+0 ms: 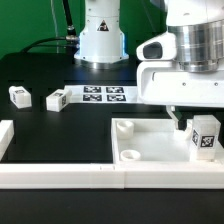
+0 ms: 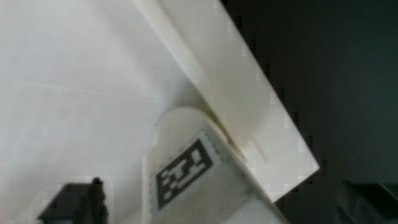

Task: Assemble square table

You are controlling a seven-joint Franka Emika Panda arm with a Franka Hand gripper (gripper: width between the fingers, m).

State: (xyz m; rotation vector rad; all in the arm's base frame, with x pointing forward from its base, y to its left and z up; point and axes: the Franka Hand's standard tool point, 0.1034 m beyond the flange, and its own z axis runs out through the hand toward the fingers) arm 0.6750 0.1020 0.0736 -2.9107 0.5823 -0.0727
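Observation:
The white square table top (image 1: 150, 140) lies at the front right with its raised rim up and a round socket (image 1: 130, 156) at its near corner. One white tagged leg (image 1: 205, 139) stands upright in the top near its right side. My gripper (image 1: 194, 122) hovers just above this leg, open; one dark finger (image 1: 176, 117) shows beside it. In the wrist view the leg (image 2: 189, 168) lies against the rim (image 2: 231, 90) between my fingers, and my gripper (image 2: 217, 205) does not touch it. Two more legs (image 1: 20, 95) (image 1: 57, 99) lie at the left.
The marker board (image 1: 105, 95) lies at the back middle in front of the robot base (image 1: 100, 40). Long white border bars run along the front edge (image 1: 60, 175) and the left side (image 1: 4, 135).

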